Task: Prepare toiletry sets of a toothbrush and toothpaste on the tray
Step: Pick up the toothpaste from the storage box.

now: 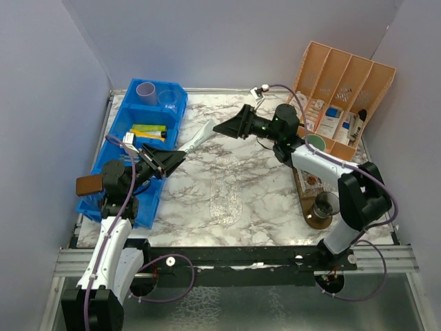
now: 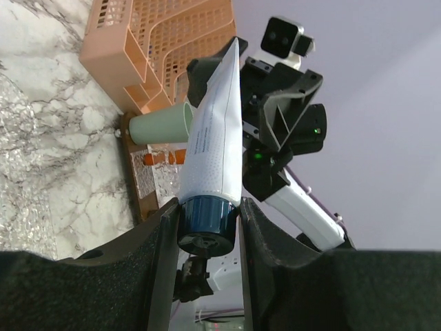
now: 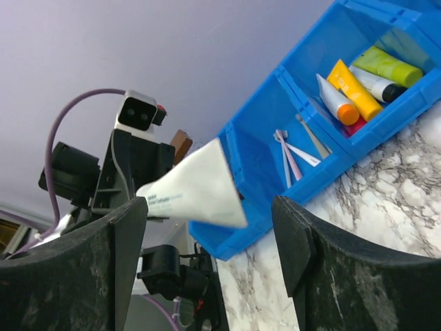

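- The left gripper (image 2: 207, 214) is clamped on the dark blue cap (image 2: 205, 222) of a white toothpaste tube (image 2: 215, 131). One finger presses each side of the cap.
- The tube juts straight out past those fingers, with its flat crimped end furthest from the gripper.
- From above, the tube hangs in the air just to the right of the blue bin (image 1: 110, 172), over the marble table (image 1: 227, 172).
- The right gripper (image 3: 207, 207) faces the bin with its fingers spread apart. The crimped end of the tube lies between them, nearer one pad. I cannot tell whether it touches that pad.
- Fine dark print runs down the tube, but it is too small to read.
- Inside the bin, the back section holds a lilac cup (image 1: 145, 92) and a clear cup (image 1: 167, 96).
- The middle section holds coloured tubes, among them an orange tube (image 3: 351, 86) and a yellow-green tube (image 3: 386, 65). Any lettering on them is unreadable.
- Thin toothbrushes (image 3: 289, 148) lie in the next section.
- Well to the right of the bin, a wooden tray (image 1: 303, 200) carries a mint green cup (image 1: 315, 143) and a smoky dark cup (image 1: 325, 205).
- Behind the tray, on the side away from the bin, a peach organizer (image 1: 344, 69) holds blue-and-white packs with illegible labels.
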{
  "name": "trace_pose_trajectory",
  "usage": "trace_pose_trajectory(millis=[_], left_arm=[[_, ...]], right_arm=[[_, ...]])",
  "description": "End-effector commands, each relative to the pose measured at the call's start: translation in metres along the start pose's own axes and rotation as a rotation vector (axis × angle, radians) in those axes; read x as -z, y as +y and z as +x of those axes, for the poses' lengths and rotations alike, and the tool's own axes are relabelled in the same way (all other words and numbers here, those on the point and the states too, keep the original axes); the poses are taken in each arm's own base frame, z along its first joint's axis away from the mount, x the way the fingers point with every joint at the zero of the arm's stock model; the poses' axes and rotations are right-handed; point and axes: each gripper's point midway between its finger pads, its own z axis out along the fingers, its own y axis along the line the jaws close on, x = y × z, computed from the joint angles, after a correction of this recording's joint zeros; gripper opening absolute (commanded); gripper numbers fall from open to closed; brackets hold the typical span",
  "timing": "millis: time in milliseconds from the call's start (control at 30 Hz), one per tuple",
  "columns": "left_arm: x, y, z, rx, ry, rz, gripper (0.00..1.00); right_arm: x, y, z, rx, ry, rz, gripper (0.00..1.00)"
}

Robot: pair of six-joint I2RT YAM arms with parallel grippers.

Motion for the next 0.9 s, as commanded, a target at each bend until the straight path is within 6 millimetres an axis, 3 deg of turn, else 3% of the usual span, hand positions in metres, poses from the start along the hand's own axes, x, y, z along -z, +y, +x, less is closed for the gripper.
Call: trace_pose_trajectory(millis=[0,167,333,433,533,700,867], left_arm=[[0.005,-0.024,0.013,-0.043,0.046,0.099,0.00],[0.006,-0.024,0.017,-0.040,0.057,0.110,0.00],[0.007,-0.016,0.019,-0.026,0.061,0.098,0.00],[0.007,-0.013,0.020,-0.037,0.067,0.094,0.00],[0.006,-0.010,0.021,-0.072,0.072,0.092,0.01],[0.004,0.024,0.021,-0.093,0.063,0.001,0.48],[0.007,0.081,0.006,-0.263,0.027,-0.262,0.86]], right_arm=[[-0.013,0.018,-0.008,-0.019,-0.004,-0.104,0.72],[-0.017,0.022,0.003,-0.024,0.035,-0.152,0.61],[-0.011,0.036,0.014,-0.029,0.077,-0.239,0.39],[-0.004,0.041,0.019,-0.038,0.086,-0.254,0.15],[0.005,0.049,0.023,-0.024,0.093,-0.250,0.08],[0.027,0.055,0.030,0.046,0.103,-0.143,0.01],[0.069,0.027,0.036,0.174,0.098,0.208,0.01]])
